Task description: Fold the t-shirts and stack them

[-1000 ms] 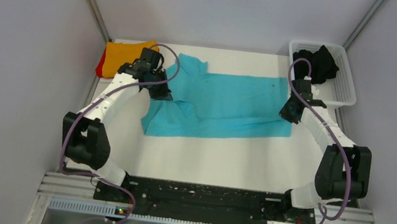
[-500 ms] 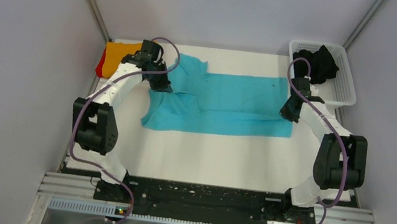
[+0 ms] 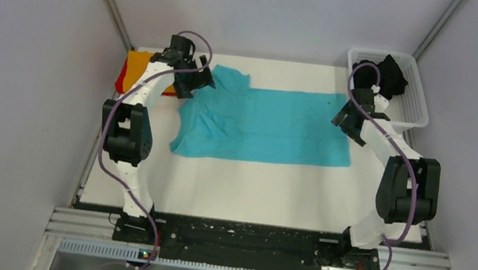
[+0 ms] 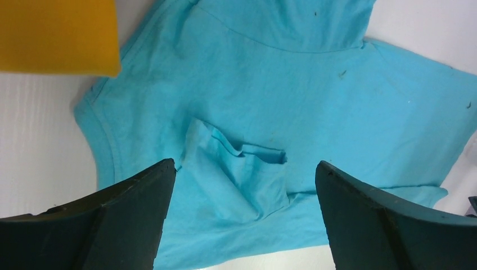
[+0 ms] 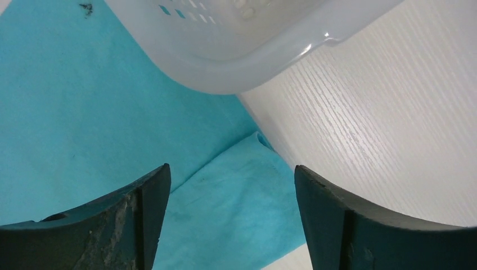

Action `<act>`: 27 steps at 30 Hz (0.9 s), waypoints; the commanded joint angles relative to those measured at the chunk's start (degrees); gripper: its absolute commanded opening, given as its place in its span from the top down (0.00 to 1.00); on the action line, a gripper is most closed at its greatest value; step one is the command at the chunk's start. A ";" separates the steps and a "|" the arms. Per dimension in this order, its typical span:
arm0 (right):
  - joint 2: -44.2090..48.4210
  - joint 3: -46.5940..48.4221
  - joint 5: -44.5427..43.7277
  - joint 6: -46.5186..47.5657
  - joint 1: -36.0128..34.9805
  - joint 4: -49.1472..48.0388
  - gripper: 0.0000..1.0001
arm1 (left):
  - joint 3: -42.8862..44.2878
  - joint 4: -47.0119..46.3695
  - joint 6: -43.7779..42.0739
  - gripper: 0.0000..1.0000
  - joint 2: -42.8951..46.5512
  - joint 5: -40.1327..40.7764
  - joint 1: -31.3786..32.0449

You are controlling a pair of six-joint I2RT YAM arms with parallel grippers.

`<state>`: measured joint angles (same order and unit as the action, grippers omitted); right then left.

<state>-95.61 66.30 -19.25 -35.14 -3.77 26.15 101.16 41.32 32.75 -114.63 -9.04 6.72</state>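
The turquoise t-shirt (image 3: pixel 271 127) lies on the white table, folded lengthwise, its collar end at the left. In the left wrist view it (image 4: pixel 315 101) has a small folded-over flap between the fingers. My left gripper (image 3: pixel 196 80) (image 4: pixel 244 164) hovers open above the collar end, holding nothing. My right gripper (image 3: pixel 348 121) (image 5: pixel 232 168) is open over the shirt's right hem (image 5: pixel 236 208), also holding nothing. A folded orange t-shirt (image 3: pixel 139 66) (image 4: pixel 56 34) lies at the far left on a red one (image 3: pixel 120 82). A black t-shirt (image 3: pixel 385 74) sits in the basket.
The white mesh basket (image 3: pixel 417 114) (image 5: pixel 242 50) stands at the far right corner, close beside my right gripper and touching the turquoise hem. Grey walls close in on the left, right and back. White tabletop (image 3: pixel 250 191) lies between the shirt and the arm bases.
Both grippers were shut on the turquoise shirt's near edge and carried it away from the bases. They have now opened and let go, and the shirt lies flat.
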 commanded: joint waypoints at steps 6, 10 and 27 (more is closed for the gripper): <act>11.73 -11.44 12.73 5.68 -5.31 -11.69 0.01 | -24.22 -9.79 2.60 0.01 17.47 -6.15 3.15; 7.05 -12.28 18.06 5.48 -9.91 -16.90 0.01 | -30.48 -15.45 3.59 0.01 16.37 -8.14 3.91; 9.77 -26.83 18.23 3.87 -12.66 -12.95 0.01 | -55.37 -19.79 8.59 0.01 20.02 -4.60 3.98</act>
<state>-89.49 44.56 -1.34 -30.61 -16.01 3.64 54.00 15.05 39.38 -95.72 -16.62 10.46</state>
